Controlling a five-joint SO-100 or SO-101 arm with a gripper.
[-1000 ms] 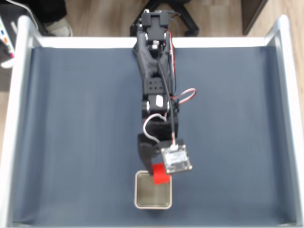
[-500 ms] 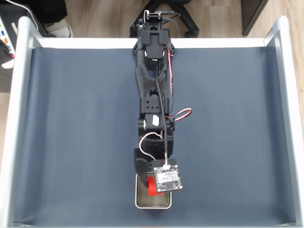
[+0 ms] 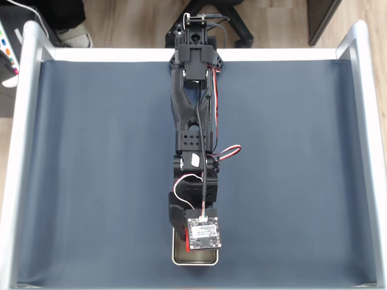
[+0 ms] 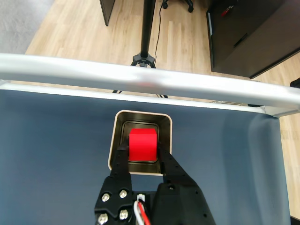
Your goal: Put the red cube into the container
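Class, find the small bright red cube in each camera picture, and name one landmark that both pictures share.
Fixed view: a red sliver at bottom centre, under the arm's camera board.
Wrist view: the small bright red cube, centre, between the gripper fingers.
Shared landmark: the square silver metal tin.

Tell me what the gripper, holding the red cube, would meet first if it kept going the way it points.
Probably the container's floor: the gripper points down into it with the red cube between its fingers. The remaining gap is unclear.
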